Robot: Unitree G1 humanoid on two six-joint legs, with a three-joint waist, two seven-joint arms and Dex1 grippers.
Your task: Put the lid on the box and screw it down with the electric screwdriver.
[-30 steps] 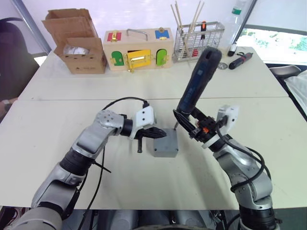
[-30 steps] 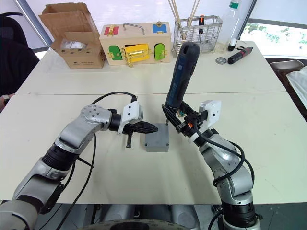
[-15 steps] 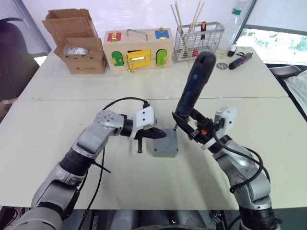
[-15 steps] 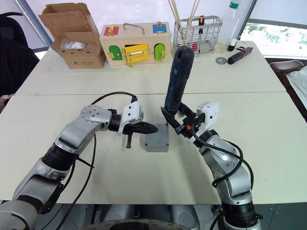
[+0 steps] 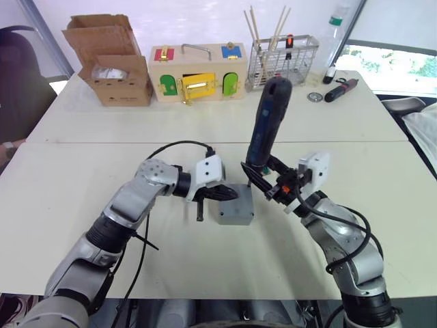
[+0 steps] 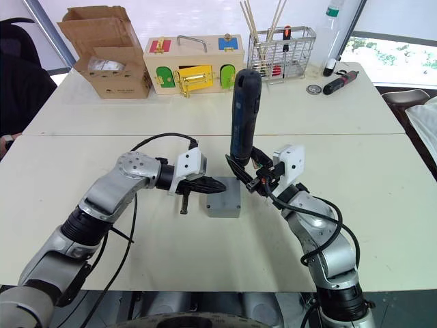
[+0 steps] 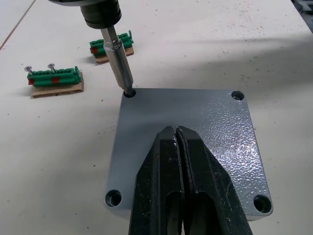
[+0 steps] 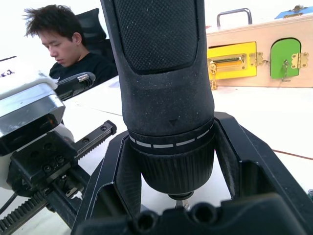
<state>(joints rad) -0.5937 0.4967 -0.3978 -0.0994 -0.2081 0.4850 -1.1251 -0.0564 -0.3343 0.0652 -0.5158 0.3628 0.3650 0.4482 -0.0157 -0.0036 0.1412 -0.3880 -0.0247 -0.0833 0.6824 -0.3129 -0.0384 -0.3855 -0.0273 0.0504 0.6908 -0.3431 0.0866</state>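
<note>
Screwing step in hand. Lid already seated on box, near the table's middle, between the two arms. Left gripper pressed flat on the lid, fingers closed together with nothing between them, apparently pinning the lid in place. Right gripper clamped around the lower barrel of the screwdriver, held nearly upright with a slight lean. Bit tip set into the far corner hole nearest the right arm. Other three corner holes look empty; whether a screw sits under the bit, cannot tell. Two green screw holders lying just beyond the box. Next, probably: keep the bit square to the hole, press down, drive, then move on to another corner.
</note>
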